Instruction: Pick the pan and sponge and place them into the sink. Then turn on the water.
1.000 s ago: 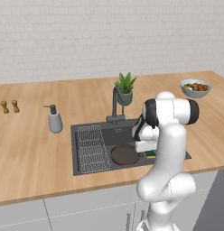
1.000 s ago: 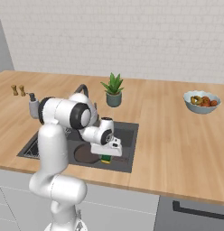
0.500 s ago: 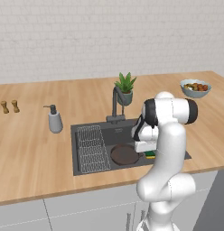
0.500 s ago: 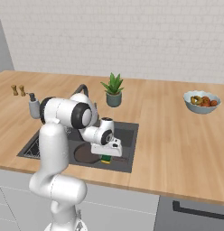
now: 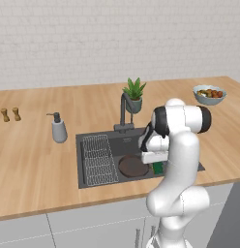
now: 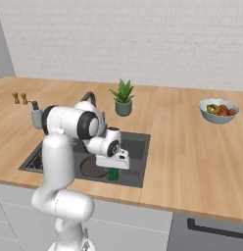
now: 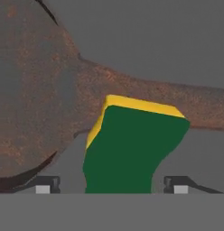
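Observation:
The dark grey sink (image 5: 136, 141) (image 6: 136, 147) holds the round brown-black pan (image 5: 132, 166) (image 6: 92, 169), whose long handle runs across the hand view (image 7: 145, 92). The green-and-yellow sponge (image 5: 157, 168) (image 6: 113, 174) (image 7: 132, 149) stands in the basin at the pan's handle, just below my hand. My gripper (image 6: 113, 168) (image 7: 111, 185) reaches down into the sink and is open. Its two fingertips (image 7: 46, 185) stand wide to either side of the sponge, with gaps between them and it. The curved faucet (image 5: 123, 109) (image 6: 90, 97) rises behind the basin, and I see no water.
A wire rack (image 5: 98, 157) lies in the sink's left part. A grey soap dispenser (image 5: 58, 130) (image 6: 36, 114) stands left of the sink, a potted plant (image 5: 134, 94) (image 6: 123, 98) behind it. A fruit bowl (image 5: 209, 93) (image 6: 219, 110) sits far right, two small shakers (image 5: 10, 115) far left.

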You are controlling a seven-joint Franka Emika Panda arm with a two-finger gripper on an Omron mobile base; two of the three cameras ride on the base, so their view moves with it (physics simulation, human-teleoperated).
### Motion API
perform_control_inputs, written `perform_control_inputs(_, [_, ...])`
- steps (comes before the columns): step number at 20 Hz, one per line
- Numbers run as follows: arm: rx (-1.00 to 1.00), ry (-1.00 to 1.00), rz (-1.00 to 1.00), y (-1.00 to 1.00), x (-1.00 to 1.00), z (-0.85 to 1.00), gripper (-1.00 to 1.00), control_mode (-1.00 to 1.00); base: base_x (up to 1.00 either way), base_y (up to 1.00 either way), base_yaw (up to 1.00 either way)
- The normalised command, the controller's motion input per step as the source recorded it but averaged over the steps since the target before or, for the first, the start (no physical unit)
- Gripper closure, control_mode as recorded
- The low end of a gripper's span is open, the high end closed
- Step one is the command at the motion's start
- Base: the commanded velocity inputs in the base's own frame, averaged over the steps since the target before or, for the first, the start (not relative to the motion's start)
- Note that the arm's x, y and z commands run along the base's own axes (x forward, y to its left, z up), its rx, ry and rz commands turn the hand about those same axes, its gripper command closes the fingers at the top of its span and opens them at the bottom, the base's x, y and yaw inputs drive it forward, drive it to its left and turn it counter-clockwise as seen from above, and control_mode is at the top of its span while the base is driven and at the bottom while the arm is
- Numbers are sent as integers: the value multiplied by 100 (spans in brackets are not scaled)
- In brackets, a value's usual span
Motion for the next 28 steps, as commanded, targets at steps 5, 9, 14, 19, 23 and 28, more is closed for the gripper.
perform_control_inputs(5, [1,-9,-3,13,0,8,-100,-100,0,0,0])
perform_control_inputs(9, [3,-14,-5,0,-7,63,-100,-100,0,0,0])
perform_control_inputs(14, [6,-9,-10,-1,-23,100,-100,-100,0,0,0])
perform_control_inputs(19, [1,-4,-10,0,-4,100,-100,-100,0,0,0])
perform_control_inputs(23, [2,-4,-5,0,0,100,-100,-100,0,0,0])
perform_control_inputs(28, [7,-14,0,0,0,70,-100,-100,0,0,0])
